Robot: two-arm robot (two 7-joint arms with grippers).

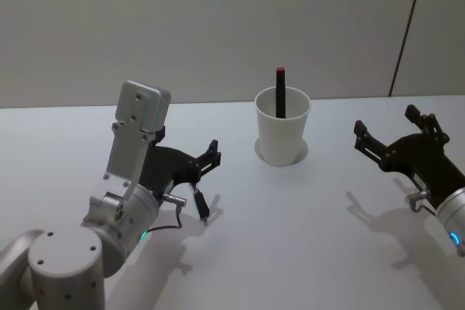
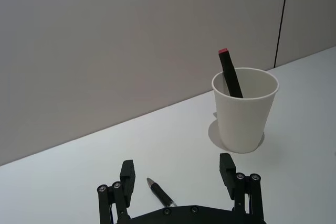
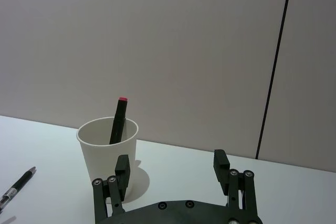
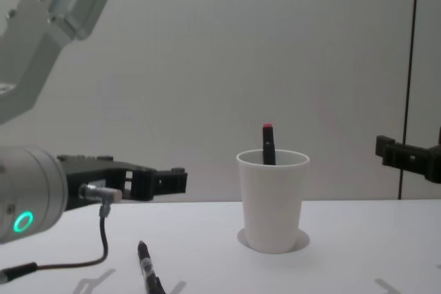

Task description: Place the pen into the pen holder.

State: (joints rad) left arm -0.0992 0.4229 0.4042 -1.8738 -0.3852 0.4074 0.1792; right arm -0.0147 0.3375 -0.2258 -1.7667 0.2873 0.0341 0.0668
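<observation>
Left gripper (image 2: 177, 170) hovered low, jaws wide open, the pen (image 2: 160, 192) lying flat on the surface (image 1: 305, 237) beneath them, ungripped. Nearby stood the white paper-cup pen holder (image 1: 282, 136), a red-capped black marker (image 1: 280, 92) leaning inside. Right gripper (image 3: 171, 163) hung off to the right, jaws open, empty.

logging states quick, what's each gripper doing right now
Left gripper: open, empty, above the pen lying on the table.
Right gripper: open, empty.
</observation>
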